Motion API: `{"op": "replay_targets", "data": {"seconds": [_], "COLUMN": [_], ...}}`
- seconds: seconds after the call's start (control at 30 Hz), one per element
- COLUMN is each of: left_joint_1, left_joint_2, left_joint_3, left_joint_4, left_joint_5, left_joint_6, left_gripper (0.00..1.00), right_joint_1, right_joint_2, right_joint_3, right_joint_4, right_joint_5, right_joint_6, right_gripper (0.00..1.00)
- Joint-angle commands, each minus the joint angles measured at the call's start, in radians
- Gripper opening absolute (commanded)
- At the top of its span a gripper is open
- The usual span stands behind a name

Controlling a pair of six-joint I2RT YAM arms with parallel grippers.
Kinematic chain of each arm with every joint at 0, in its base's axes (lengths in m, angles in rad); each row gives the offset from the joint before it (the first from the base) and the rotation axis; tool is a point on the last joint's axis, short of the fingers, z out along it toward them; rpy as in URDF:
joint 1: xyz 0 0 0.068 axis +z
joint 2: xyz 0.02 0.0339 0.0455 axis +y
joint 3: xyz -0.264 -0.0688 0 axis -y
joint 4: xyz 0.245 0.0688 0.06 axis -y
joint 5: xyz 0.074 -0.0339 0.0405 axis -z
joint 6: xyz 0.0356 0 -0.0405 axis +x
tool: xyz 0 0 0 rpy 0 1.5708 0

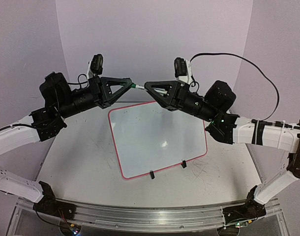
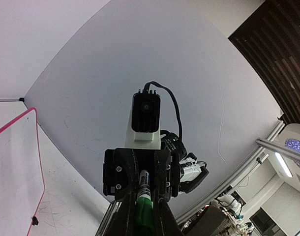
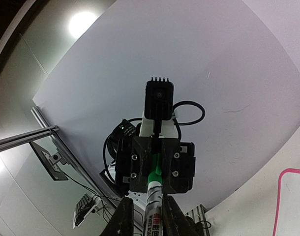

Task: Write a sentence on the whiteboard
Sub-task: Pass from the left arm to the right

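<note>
Currently, two black robot arms are reaching toward each other in the air above the far edge of the whiteboard (image 1: 140, 147), and their tips are almost meeting. The left tool (image 1: 129, 83) is clamping narrowly on the green cap (image 2: 144, 214) of a green marker (image 1: 138, 86), which is bridging the small gap between the two arms. The right tool (image 1: 147, 87) is closing in from the opposite side. In the right wrist view its fingers (image 3: 124, 219) are sitting partly open on either side of the marker's white printed barrel (image 3: 152, 216), so it is not gripping that end yet. The marker is lying roughly level, with the cap pointing toward the left arm. Below them, the whiteboard is lying flat on the scuffed white bench (image 1: 76, 157), rotated slightly. Its thin red-pink rim is showing all around, and two small black clips (image 1: 151, 174) are sitting on its near edge. Neither arm is touching the board. A corner of its pink rim is also showing at the edge of both wrist views.
</note>
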Motion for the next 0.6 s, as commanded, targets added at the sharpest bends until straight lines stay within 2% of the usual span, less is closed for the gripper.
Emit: {"op": "replay_targets", "data": {"seconds": [0.0, 0.2, 0.37, 0.47, 0.57], "left_joint_1": [-0.002, -0.003, -0.003, -0.002, -0.002], "left_joint_2": [0.004, 0.006, 0.002, 0.003, 0.004], "left_joint_3": [-0.002, -0.002, -0.001, -0.006, -0.008], "left_joint_4": [0.032, 0.032, 0.032, 0.032, 0.032], "left_joint_5": [0.022, 0.026, 0.027, 0.029, 0.032], "left_joint_6": [-0.022, -0.026, -0.024, -0.026, -0.027], "left_gripper": [0.0, 0.0, 0.0, 0.0, 0.0], "right_joint_1": [0.003, 0.004, 0.005, 0.005, 0.005], "right_joint_2": [0.017, 0.019, 0.015, 0.016, 0.015], "right_joint_3": [0.063, 0.068, 0.067, 0.082, 0.098], "right_joint_4": [0.043, 0.033, -0.007, -0.052, -0.088], "right_joint_5": [-0.04, -0.035, -0.032, -0.031, -0.036], "right_joint_6": [-0.002, -0.006, -0.027, -0.044, -0.063], "right_gripper": [0.21, 0.15, 0.16, 0.21, 0.22]}}
